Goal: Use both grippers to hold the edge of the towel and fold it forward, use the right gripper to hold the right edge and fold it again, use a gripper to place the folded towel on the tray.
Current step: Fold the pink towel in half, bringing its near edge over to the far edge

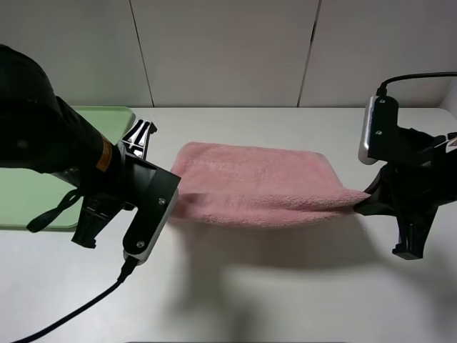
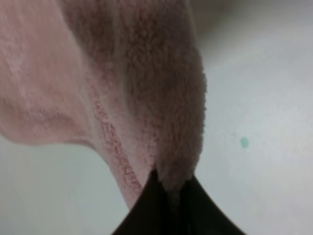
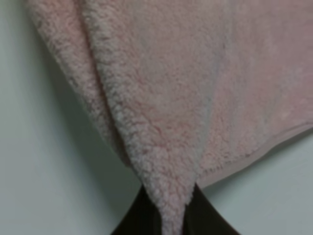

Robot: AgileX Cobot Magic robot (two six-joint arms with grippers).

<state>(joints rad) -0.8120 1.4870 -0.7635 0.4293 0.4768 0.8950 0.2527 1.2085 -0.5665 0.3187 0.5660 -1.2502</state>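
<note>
The pink towel (image 1: 257, 182) hangs stretched between my two grippers, casting a shadow on the white table below it. My left gripper (image 1: 173, 202) is shut on the towel's left end, near the hem. Over at the right end, my right gripper (image 1: 363, 199) is also shut on the cloth. In the left wrist view the black fingertips (image 2: 146, 210) pinch a bunched fold of towel (image 2: 146, 98). The right wrist view shows the same grip, with the fingers (image 3: 139, 215) clamped on the towel (image 3: 171, 98) and its hem running off to one side. The light-green tray (image 1: 28, 204) lies at the far left, partly hidden by my left arm.
White table (image 1: 285, 286) all around, with a pale wall behind. A black cable (image 1: 71, 314) trails from the left arm across the near left of the table. A small green speck (image 2: 243, 142) marks the table in the left wrist view.
</note>
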